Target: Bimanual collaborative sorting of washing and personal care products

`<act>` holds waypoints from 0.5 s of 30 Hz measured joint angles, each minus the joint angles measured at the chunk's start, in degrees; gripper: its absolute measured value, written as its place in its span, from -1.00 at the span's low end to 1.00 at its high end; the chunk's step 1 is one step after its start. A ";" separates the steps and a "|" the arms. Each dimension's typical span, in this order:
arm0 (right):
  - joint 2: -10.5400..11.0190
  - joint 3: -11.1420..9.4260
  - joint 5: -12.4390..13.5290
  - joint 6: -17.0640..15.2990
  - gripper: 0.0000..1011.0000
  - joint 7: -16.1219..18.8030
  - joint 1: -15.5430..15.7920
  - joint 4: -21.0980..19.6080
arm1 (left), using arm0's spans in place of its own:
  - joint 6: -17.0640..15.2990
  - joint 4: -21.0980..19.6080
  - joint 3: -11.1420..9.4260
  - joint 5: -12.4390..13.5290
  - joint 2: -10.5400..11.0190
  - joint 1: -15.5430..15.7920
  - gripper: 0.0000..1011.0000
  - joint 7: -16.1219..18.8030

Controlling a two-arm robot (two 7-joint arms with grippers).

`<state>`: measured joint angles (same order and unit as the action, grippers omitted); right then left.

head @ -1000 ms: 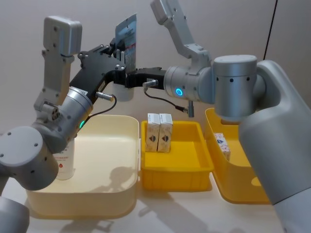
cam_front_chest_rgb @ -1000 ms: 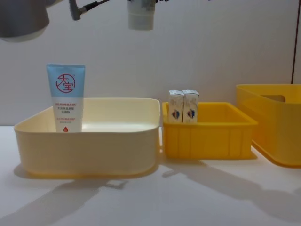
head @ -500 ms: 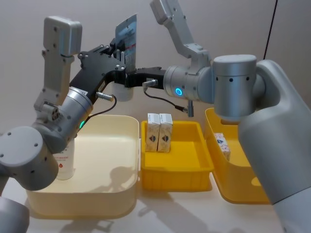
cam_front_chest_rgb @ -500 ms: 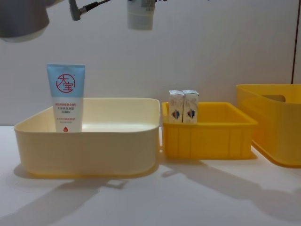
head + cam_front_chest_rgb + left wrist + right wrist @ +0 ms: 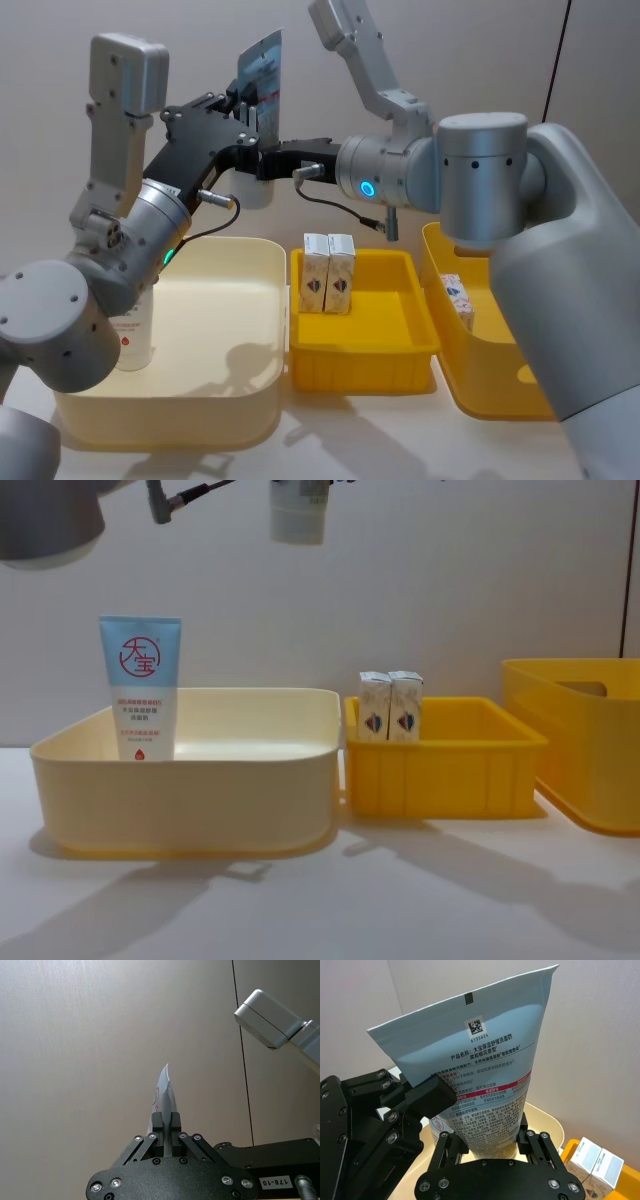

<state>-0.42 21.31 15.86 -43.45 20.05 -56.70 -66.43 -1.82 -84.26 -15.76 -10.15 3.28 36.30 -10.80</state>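
Head view: pale-blue-and-white squeeze tube [image 5: 261, 75] held aloft at 11 o'clock above the cream plastic bin [image 5: 262, 262], pinched by both left gripper [image 5: 250, 118] and right gripper [image 5: 268, 160]. Soft, light, likely slippery (grip mid-body, near cap).

**Setting: plain wall and white table**

A bare, pale grey-beige wall [image 5: 480, 570] fills the 12 o'clock half of the chest view. A thin dark vertical line [image 5: 556, 55] crosses it at 1 o'clock. The white table [image 5: 400, 900] at 6 o'clock carries soft grey shadows [image 5: 150, 905] under even light.
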 joint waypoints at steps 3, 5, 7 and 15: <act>0.00 0.00 0.00 0.00 0.00 0.00 0.00 0.00 | 0.00 0.00 0.00 0.00 0.00 0.00 -0.84 0.00; 0.00 0.00 0.00 0.00 0.00 -0.01 0.00 0.00 | 0.00 0.00 0.00 0.00 0.00 0.00 -0.77 0.00; 0.00 0.00 0.00 0.00 0.00 -0.01 0.00 0.00 | 0.00 0.00 -0.01 -0.01 0.00 0.00 -0.68 -0.01; 0.04 0.02 0.00 -0.01 0.00 -0.02 0.00 0.01 | 0.01 0.00 0.00 -0.01 0.00 0.00 -0.24 -0.01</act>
<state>-0.39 21.33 15.86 -43.46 20.03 -56.70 -66.42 -1.81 -84.26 -15.76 -10.16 3.28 36.30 -10.81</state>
